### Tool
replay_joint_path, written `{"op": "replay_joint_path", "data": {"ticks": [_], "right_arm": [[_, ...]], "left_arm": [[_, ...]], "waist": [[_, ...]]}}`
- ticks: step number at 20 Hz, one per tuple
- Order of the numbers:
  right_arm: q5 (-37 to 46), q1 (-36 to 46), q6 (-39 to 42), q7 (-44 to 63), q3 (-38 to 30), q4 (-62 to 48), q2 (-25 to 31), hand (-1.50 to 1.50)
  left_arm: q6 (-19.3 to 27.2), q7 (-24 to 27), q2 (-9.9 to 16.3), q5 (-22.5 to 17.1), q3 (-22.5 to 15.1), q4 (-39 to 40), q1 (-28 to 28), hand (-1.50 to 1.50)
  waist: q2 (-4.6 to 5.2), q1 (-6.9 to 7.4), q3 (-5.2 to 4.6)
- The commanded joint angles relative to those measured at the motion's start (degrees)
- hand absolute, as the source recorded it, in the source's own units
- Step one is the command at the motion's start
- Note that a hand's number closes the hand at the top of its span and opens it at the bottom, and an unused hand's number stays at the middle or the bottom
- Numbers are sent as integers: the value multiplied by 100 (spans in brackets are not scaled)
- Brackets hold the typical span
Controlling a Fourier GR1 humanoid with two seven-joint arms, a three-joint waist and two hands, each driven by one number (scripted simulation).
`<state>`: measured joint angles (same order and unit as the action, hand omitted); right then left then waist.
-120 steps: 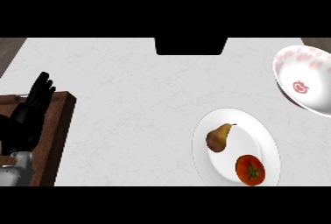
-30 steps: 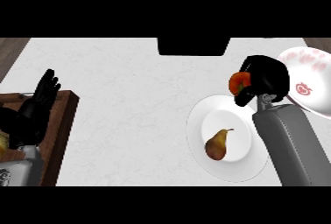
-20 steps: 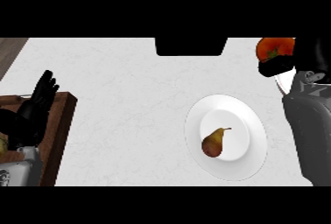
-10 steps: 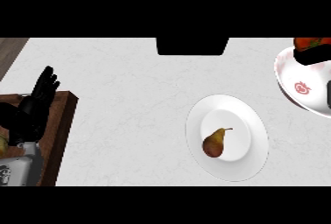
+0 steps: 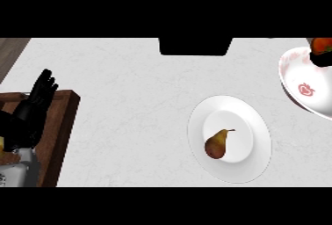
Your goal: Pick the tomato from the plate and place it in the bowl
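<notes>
The right hand (image 5: 322,58), at the frame's upper right edge over the bowl (image 5: 299,90), curls round the tomato (image 5: 320,44). The left hand (image 5: 34,107) rests open at left. A pear (image 5: 216,143) lies on the plate (image 5: 253,158).

Pale marbled counter (image 5: 130,88) (faint veining); dark wood board (image 5: 62,132) at left.

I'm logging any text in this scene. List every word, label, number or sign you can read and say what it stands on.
No readable words or numbers.
Bowl: a red mark on its inside, a drawn emblem, not lettering.
Plate: plain white, with only a pear on it.
Counter: no text.
</notes>
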<state>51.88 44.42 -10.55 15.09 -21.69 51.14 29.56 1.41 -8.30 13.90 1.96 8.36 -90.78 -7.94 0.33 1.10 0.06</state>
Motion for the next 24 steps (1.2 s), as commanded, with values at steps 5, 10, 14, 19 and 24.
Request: {"op": "replay_joint_path", "data": {"ticks": [5, 10, 14, 19, 24], "right_arm": [[596, 68, 108, -117, 177, -1984, 699, 150], [-204, 203, 2, -699, -646, -2984, 870, -150], [-462, 334, 652, -1575, -721, -3313, 1098, -150], [-1734, 343, 257, -2381, -1939, -3068, 972, -150], [-2865, 285, 223, -3099, -2996, -2928, 908, -150]], "left_arm": [[155, 112, -154, 201, -137, 188, -293, 0], [133, -401, -130, 83, -107, 8, -519, 0], [-36, 112, -106, 38, -32, 176, -23, 0], [35, 32, -97, 33, 20, 149, -184, 0], [34, 63, -39, -11, 162, 341, -146, 0]], "waist": [[123, 110, -8], [78, 115, 20], [40, 90, 10], [17, 1, 30], [0, -86, 22]]}}
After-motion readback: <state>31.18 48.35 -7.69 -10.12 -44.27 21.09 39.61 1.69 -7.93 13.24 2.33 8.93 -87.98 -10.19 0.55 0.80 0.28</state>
